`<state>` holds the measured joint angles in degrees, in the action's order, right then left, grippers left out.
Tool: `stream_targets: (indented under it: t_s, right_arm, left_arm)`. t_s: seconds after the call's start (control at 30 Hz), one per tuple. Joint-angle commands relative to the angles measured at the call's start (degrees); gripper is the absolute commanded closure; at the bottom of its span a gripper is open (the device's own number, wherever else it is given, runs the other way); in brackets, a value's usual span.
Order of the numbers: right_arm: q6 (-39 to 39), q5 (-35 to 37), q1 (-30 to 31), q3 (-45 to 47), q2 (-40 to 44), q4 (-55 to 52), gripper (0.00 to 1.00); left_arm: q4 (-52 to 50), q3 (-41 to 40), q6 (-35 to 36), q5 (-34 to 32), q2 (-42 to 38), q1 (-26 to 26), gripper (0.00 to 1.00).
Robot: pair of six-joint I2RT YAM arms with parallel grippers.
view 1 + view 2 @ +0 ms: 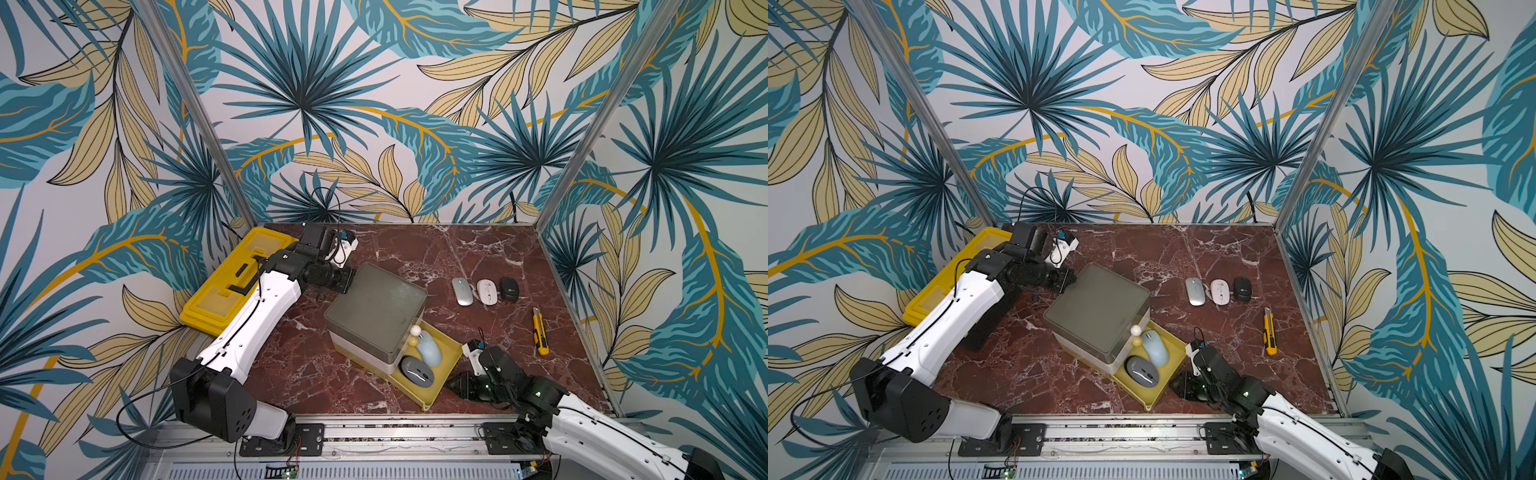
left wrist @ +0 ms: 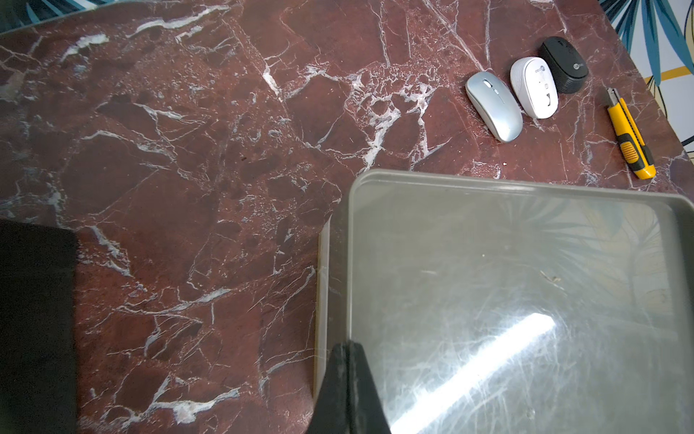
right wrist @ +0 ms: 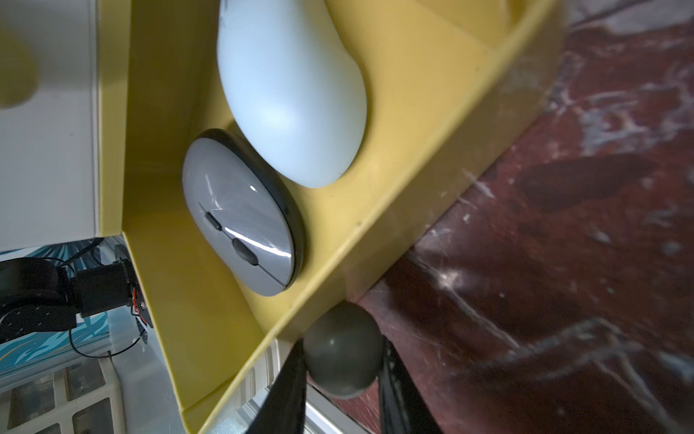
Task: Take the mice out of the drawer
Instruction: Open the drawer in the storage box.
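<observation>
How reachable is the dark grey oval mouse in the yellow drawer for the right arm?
Probably not yet: the right end effector is closed on the round grey drawer knob. The dark grey oval mouse lies uncovered, so once released, the way looks free.

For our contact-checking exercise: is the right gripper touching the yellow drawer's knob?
Touching. The right wrist view shows the right gripper closed on the grey knob, both fingers pressed against its sides.

5 mice were there: 1 silver mouse (image 1: 462,291), 1 white mouse (image 1: 487,292), 1 black mouse (image 1: 509,289), 1 pale blue mouse (image 1: 429,348), 1 dark grey mouse (image 1: 417,372). Also 1 utility knife (image 1: 540,331), 1 drawer cabinet (image 1: 374,303), 1 yellow case (image 1: 216,299) and 3 knobs: white knob (image 1: 415,331), yellow knob (image 1: 412,341), grey knob (image 3: 342,349).
</observation>
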<state>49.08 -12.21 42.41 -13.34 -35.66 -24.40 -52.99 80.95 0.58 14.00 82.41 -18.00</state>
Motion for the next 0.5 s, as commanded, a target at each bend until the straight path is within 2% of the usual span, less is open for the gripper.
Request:
stream_targets:
  t_s: [0.0, 0.33, 0.4, 0.47]
  right_arm:
    - [0.4, 3.9, -0.1, -1.3, 0.5, -8.8, 0.75]
    - [-1.7, 3.5, 0.0, -2.6, -3.5, -6.2, 0.72]
    - [-2.5, 3.8, 0.0, -3.8, -4.8, -6.6, 0.67]
    - [-3.4, 4.6, 0.0, -5.8, -5.5, -8.6, 0.55]
  left_arm:
    - [-2.0, 1.4, -0.8, -6.0, 1.7, 1.4, 1.0]
    - [-4.2, 3.1, -0.3, -7.2, 2.8, 1.4, 1.0]
    - [-4.7, 3.5, -0.1, -7.1, 2.8, 1.4, 1.0]
    - [-5.3, 3.8, 0.1, -7.1, 2.7, 1.3, 1.0]
